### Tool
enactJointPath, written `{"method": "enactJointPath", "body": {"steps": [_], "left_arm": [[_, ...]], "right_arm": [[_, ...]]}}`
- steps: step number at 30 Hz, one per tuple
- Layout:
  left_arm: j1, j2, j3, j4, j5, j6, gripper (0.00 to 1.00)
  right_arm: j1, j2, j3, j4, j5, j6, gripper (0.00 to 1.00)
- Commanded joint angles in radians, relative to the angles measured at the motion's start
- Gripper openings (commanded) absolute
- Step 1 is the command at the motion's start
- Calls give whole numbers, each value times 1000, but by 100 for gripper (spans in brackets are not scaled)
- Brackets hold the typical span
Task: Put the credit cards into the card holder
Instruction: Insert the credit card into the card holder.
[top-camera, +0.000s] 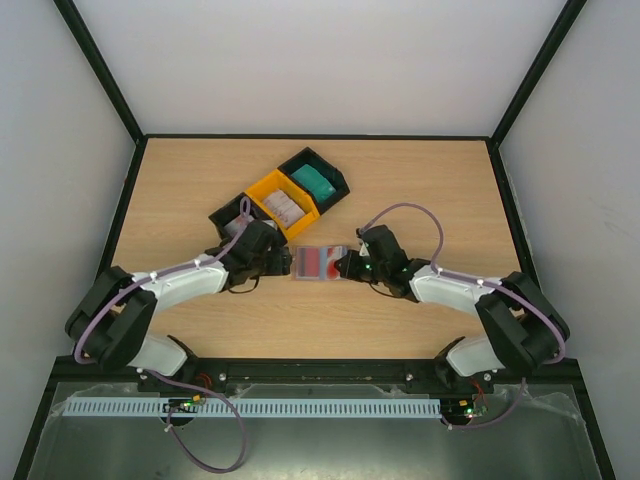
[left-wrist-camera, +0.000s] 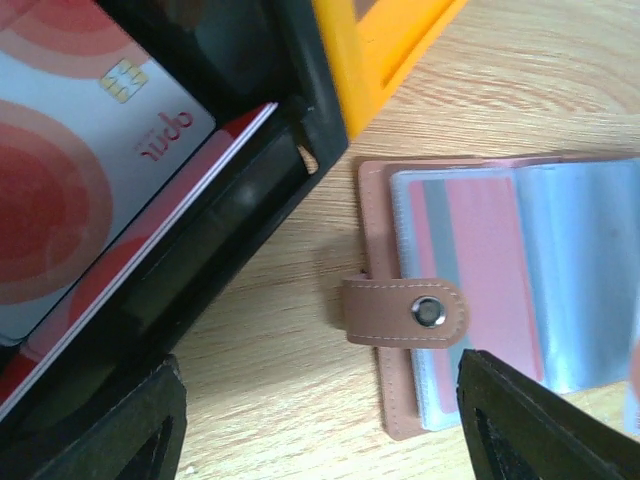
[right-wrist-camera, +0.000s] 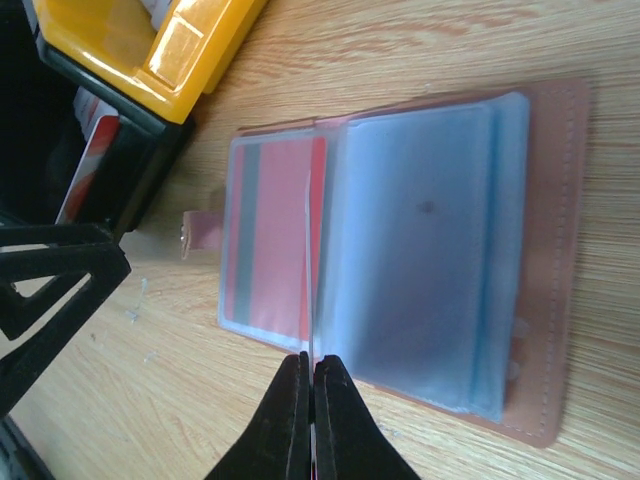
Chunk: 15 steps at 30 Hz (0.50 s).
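Right gripper (right-wrist-camera: 310, 365) pinched the edge of a red-and-white card over the card holder (right-wrist-camera: 430, 250), which lay open on the table (right-wrist-camera: 420, 40) near the yellow tray (right-wrist-camera: 120, 40), one red card (right-wrist-camera: 275, 240) in a pocket. Left gripper (left-wrist-camera: 320, 400) hung spread wide over the holder's tab (left-wrist-camera: 405, 312), near red-and-white cards (left-wrist-camera: 70, 170) in the black tray (left-wrist-camera: 250, 190).

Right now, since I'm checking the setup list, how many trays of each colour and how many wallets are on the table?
Black trays: 2
Yellow tray: 1
Wallet: 1
Total: 4
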<state>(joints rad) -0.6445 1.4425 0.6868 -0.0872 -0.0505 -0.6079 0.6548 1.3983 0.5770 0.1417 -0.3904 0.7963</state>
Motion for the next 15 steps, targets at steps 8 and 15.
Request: {"method": "enactJointPath", "body": {"steps": [8,15], "left_arm": [[-81,-14,-79,213,126,-69,52],[-122,41,-70,219,26,-153,41]], "right_arm": [[-15,71,34,176,-115,77,2],[-46,151,38,190,-193,47,2]]}}
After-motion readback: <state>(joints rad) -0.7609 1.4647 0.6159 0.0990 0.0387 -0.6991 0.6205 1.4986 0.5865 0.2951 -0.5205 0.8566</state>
